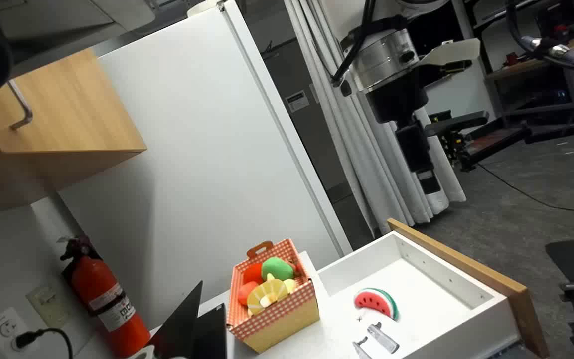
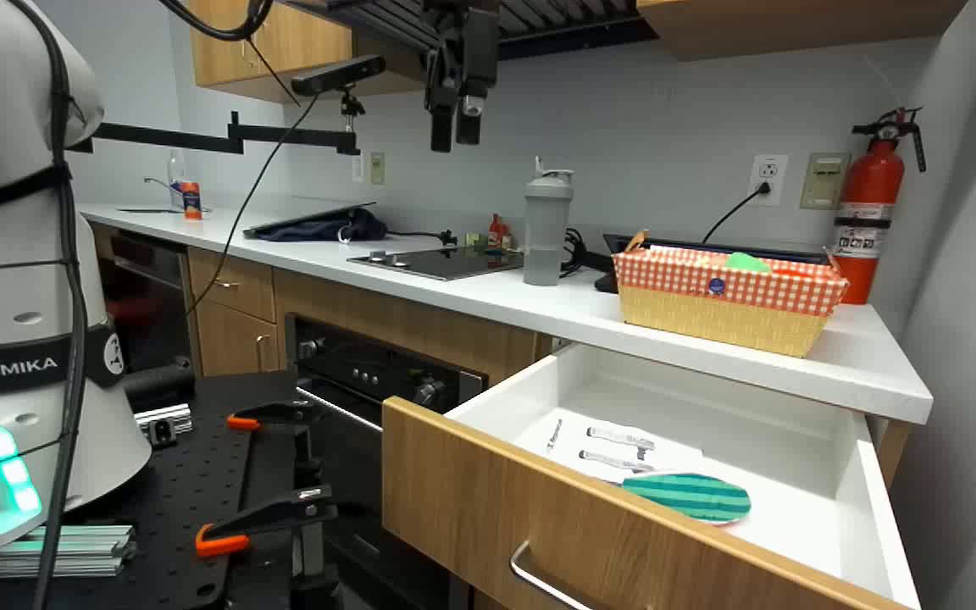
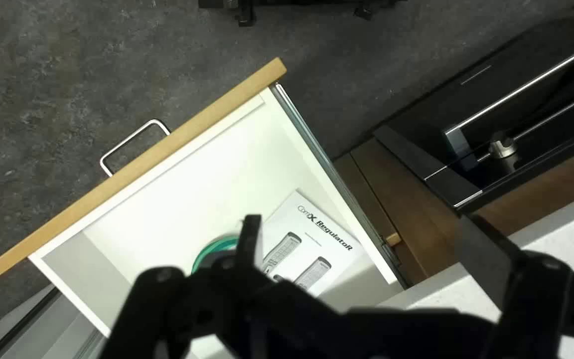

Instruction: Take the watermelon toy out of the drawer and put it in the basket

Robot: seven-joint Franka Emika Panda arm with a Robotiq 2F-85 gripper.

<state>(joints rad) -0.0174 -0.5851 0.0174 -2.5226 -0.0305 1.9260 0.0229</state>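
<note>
Above the pulled-out drawer (image 1: 439,281), the empty claw (image 2: 455,140) hangs with jaws apart; down inside, the watermelon slice (image 1: 376,302) lies beside, perhaps over, the Regulator booklet (image 3: 312,244), which a low pinch might snag; beyond, on the counter (image 2: 573,312), toy fruit (image 1: 277,269) crowds the gingham basket (image 2: 721,313), so the slice could tumble off

An extinguisher (image 2: 871,191) stands upright — a shaker bottle (image 2: 546,229) too.

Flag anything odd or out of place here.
The watermelon toy lies in the open drawer with a printed sheet, while other toy foods sit in the basket; it looks misplaced. Nothing appears spilled or damaged.
</note>
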